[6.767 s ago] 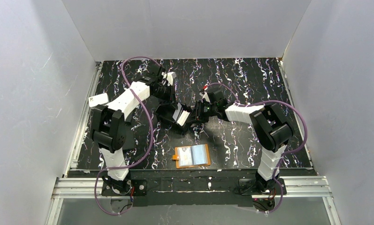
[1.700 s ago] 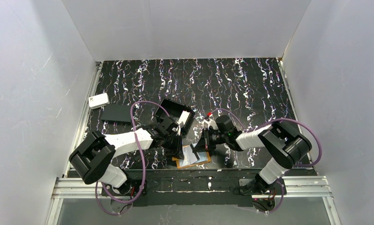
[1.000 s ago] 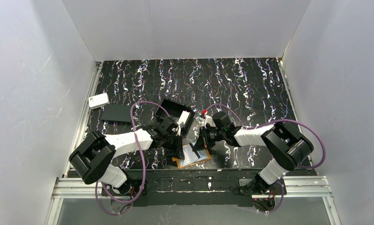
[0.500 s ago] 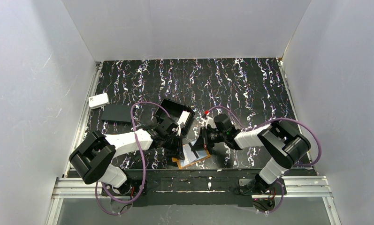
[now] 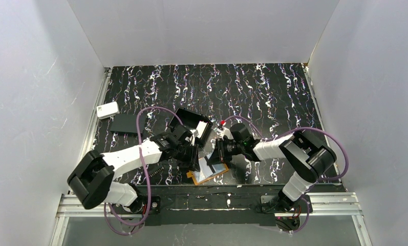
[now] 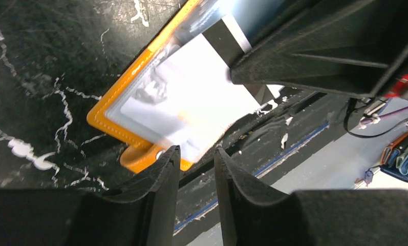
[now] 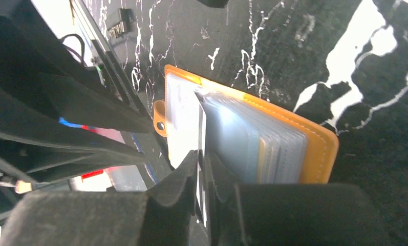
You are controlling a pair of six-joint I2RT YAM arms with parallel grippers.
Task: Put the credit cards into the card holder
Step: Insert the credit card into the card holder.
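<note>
**A:** Where is the card holder (image 5: 210, 173)?

**B:** It lies open on the desk (image 5: 273, 92) near the front edge, between the two arms. Its clear sleeves are fanned up on one side.

**A:** And the card going in?

**B:** One white card (image 7: 201, 128) is pinched edge-on in the right tool (image 7: 202, 163), with the jaws closed on it. Its leading edge sits where the flat page meets the fanned sleeves. From the left wrist it lies slanted across a clear pocket, with part of it past the holder's rim. Whether it is inside a sleeve or only on top cannot be told.

**A:** What about the left tool (image 6: 196, 154)?

**B:** It hangs over the holder's near corner, by the tab, with its jaws a narrow slit apart. Whether they nip a sleeve to keep it open cannot be told.

**A:** So how far along is the job?

**B:** This card looks to be at the mouth of a sleeve, not seated. It would need pushing in until flush, and then letting go. More pale cards (image 5: 203, 128) stand in the black tray (image 5: 187, 117) just behind the arms, so several trips look to be left. Whether any sleeve already holds a card cannot be told.
</note>
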